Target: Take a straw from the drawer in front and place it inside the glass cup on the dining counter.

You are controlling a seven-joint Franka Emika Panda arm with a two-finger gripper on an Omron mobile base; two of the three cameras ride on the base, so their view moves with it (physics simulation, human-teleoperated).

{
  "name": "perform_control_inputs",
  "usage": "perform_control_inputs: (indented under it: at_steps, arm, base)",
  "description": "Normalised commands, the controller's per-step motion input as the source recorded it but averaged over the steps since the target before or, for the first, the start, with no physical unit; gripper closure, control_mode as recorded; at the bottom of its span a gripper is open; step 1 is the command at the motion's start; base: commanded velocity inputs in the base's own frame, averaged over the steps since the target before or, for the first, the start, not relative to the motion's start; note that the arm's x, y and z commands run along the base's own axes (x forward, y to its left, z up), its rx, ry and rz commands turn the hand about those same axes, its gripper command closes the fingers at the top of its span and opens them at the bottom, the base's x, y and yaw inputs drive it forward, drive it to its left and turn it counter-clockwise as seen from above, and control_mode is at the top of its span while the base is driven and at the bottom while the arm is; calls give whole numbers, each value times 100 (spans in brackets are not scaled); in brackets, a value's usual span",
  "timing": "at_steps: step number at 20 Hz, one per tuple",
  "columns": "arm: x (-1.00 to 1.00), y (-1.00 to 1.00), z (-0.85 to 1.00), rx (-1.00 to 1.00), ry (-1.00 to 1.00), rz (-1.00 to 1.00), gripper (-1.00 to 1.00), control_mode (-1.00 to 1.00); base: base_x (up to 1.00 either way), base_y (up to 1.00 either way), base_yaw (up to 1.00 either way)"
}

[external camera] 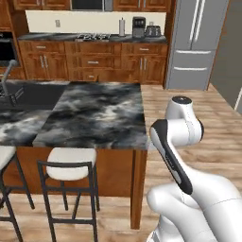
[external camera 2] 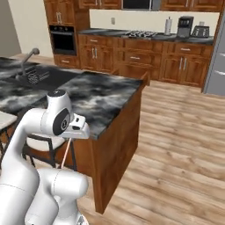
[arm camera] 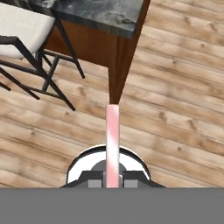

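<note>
My gripper [arm camera: 113, 181] is shut on the straw [arm camera: 112, 140], a thin pale pink stick that points straight down at the wooden floor. From the right base the straw [external camera 2: 65, 156] hangs below the hand [external camera 2: 75, 128], just off the near corner of the dining counter [external camera 2: 101, 94]. The black-and-grey marble dining counter [external camera: 94, 113] lies ahead and to the left of the arm. Its corner post [arm camera: 120, 65] stands just beyond the straw's tip in the hand view. The glass cup is out of view.
White-seated stools [external camera: 71, 163] [arm camera: 22, 26] stand against the counter's near side. A sink with a faucet [external camera 2: 28, 57] sits at the counter's far left. Wall cabinets [external camera: 94, 61] and a fridge [external camera: 196, 42] line the back. Open wooden floor [external camera 2: 176, 145] spreads to the right.
</note>
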Motion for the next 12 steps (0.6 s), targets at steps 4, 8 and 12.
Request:
perform_control_inputs:
  at_steps: [4,8,12]
  arm:
    - [0,0,0,0,0,0,100,100]
    - [0,0,0,0,0,0,100,100]
    - [0,0,0,0,0,0,100,100]
  base:
    - [0,83,-45]
    - [1,78,-43]
    - [3,79,-42]
